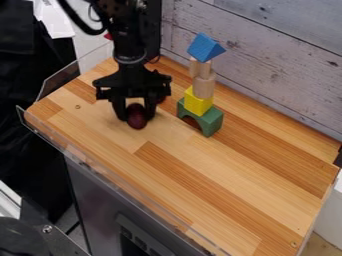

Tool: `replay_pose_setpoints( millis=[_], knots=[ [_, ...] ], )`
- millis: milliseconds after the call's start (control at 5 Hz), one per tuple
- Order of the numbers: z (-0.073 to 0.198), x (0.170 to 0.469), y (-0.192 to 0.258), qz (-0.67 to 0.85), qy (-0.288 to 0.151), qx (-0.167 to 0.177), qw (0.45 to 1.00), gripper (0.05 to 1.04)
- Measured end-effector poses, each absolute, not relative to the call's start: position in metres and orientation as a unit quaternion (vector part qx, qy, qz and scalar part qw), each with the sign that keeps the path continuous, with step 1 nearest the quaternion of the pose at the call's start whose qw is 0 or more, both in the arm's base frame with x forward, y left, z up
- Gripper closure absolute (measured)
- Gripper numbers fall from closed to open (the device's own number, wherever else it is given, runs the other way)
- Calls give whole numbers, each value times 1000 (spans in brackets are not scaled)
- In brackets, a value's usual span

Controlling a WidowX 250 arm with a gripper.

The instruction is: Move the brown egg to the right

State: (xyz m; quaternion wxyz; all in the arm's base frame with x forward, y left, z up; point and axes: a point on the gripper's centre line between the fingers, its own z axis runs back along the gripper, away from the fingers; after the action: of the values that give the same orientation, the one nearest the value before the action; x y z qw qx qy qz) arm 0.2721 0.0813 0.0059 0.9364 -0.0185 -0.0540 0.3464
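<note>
In the camera view, I look down at a slant on a wooden surface point(230, 177) made of pale and honey-brown strips. The brown egg point(137, 121) is on the upper left part of it, below the black gripper point(137, 118). The egg is a deep, reddish brown, almost maroon, with a plain rounded body and a soft paler sheen on its front. It stands lengthwise, its rounded lower end showing below the fingertips and its upper part dark in the gripper's shade. The two black fingers point(119, 108) are closed in on the egg, one along each side, holding it between them. The black arm point(129, 42) comes down from the top edge.

Behind the finger nearer the blocks, a dark reddish thing point(161, 99) is partly hidden, so I cannot tell its shape.

Near the egg, toward the middle of the view, stands a toy block tower: a green arch block point(212, 121) at the bottom, a yellow block point(198, 102) on it, then bare-wood pieces point(204, 86), and a blue triangular block point(206, 48) on top. A wall of whitewashed planks point(267, 65) rises behind the surface.
</note>
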Motion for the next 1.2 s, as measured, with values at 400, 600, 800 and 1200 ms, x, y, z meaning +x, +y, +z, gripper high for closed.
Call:
replay_pose_setpoints(
  millis=[400, 600, 800, 1200],
  knots=[
    [73, 258, 72, 200, -102, -41, 974, 522],
    [108, 247, 46, 103, -106, -43, 988, 522],
    [124, 244, 0, -4, -87, -56, 995, 522],
    [119, 231, -73, -122, -42, -90, 988, 522]
  ],
)
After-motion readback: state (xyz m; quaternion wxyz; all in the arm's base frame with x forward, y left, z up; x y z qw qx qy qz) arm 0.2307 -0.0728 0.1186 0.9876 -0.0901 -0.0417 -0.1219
